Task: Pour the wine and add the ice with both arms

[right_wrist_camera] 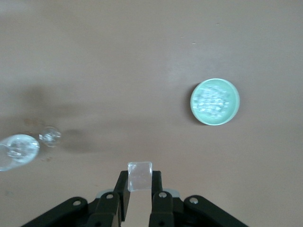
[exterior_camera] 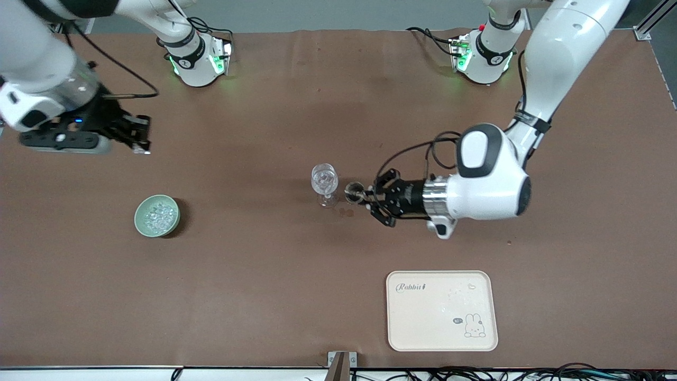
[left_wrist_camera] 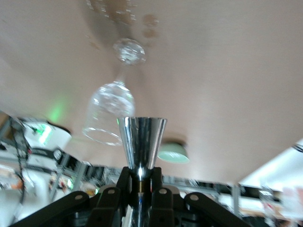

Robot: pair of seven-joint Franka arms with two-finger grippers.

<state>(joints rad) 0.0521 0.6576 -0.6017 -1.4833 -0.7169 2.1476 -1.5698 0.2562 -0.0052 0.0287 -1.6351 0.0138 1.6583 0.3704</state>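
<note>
Beside the stemmed glass (exterior_camera: 324, 183), left gripper (exterior_camera: 368, 198) pinches a steel jigger (exterior_camera: 354, 191); right gripper (right_wrist_camera: 139, 189), over bare table, pinches 1 ice cube (right_wrist_camera: 139, 175), ice bowl (exterior_camera: 156, 216) nearby: jigger may topple glass.

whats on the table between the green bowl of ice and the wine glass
Nothing: in the front view the brown table is bare between the green bowl of ice and the wine glass. The right wrist view shows the same bare stretch.
</note>
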